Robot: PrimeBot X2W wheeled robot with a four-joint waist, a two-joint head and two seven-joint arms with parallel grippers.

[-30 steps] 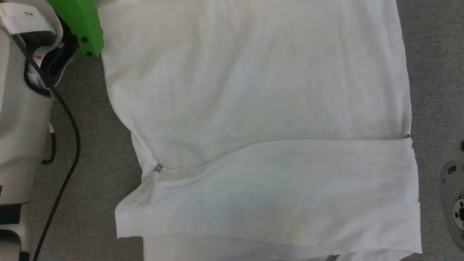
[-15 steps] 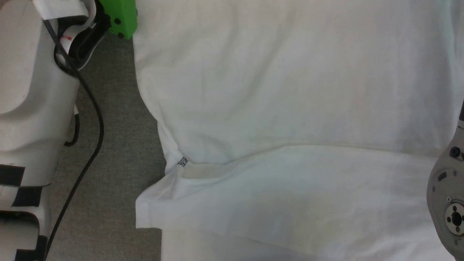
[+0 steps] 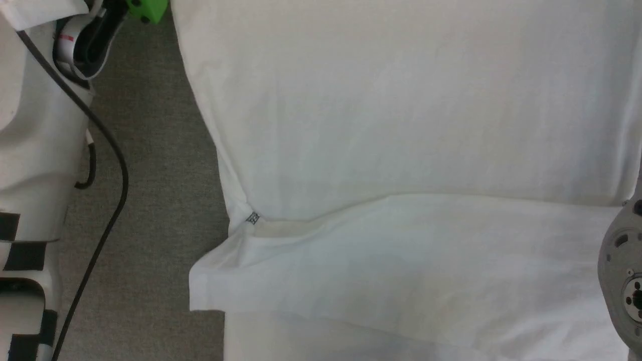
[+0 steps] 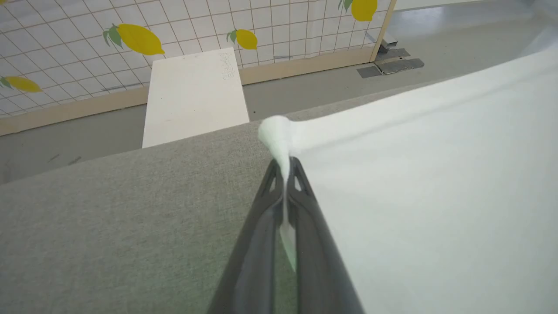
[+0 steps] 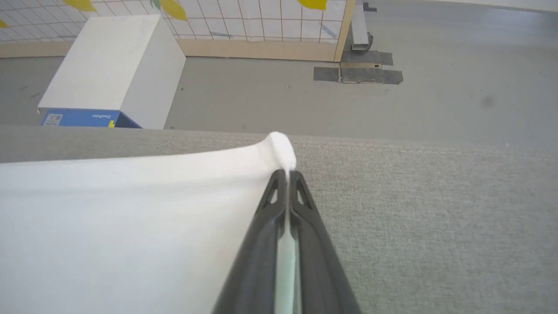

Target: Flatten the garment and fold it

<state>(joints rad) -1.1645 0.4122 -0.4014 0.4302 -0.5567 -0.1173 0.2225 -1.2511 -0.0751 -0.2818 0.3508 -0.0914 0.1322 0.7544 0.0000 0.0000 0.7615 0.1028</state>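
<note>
Grey fabric surface (image 3: 150, 200), lemon-print tiled wall (image 4: 139, 39) beyond. Garment (image 3: 401, 125) lies spread on the surface, one fold across it. Left gripper (image 4: 285, 166) clenched on a bunched corner; right gripper (image 5: 287, 174) clenched on another. White box (image 5: 109, 65) on the floor, contents unseen. Right wrist view adds its blue label; head view adds a dark stitch mark (image 3: 253, 218).
</note>
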